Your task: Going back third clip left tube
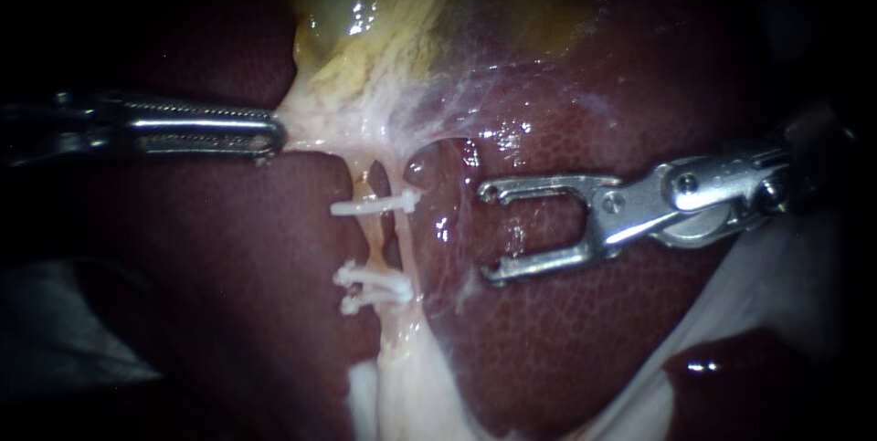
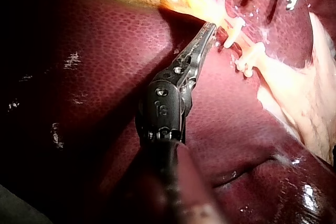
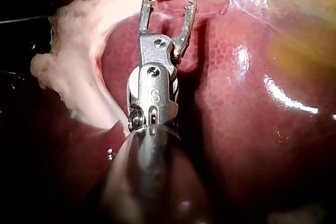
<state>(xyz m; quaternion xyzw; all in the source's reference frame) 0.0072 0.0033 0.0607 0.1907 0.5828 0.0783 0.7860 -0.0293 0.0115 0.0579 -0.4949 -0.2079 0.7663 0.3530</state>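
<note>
Liver [image 1: 228, 313]: dark red, wet, finely mottled. It fills most of the endoscope view and lies under everything else. No desk shows.

Gallbladder [image 1: 411, 3]: yellow-green, at the top of the endoscope view. It narrows into pale tissue [image 1: 338, 121] that fans downward between the liver lobes.

Right instrument [image 1: 484, 231]: enters from the right. Its tool is released, forked wide, with nothing in it. It hangs over the liver just beside the left tube [image 1: 375, 240], not touching it. Step in hand, as judged: backing away from that tube with the clip already seated. This is best done straight back along the shaft's own line, with the tool left spread until clear of the clips [image 1: 375, 205]. The hooked tips should be raised so that neither drags on the liver.

Left instrument [image 1: 274, 135]: enters from the left. Its tool is clenched on the edge of the pale tissue, drawing it taut sideways. By my reckoning it should stay motionless, since slack or a tug would shift the tube under the clips.

Left tube: a thin yellowish strand running down from the pale tissue.

Upper clip: white, lying across the tube.

Lower clips [image 1: 370, 288]: two, white, close together and well below the upper one.

Surface: slick, soft and probably easily marked.

Room: open liver lies behind the right instrument, ample for retreat; the margins are dark and their contents cannot be told
</note>
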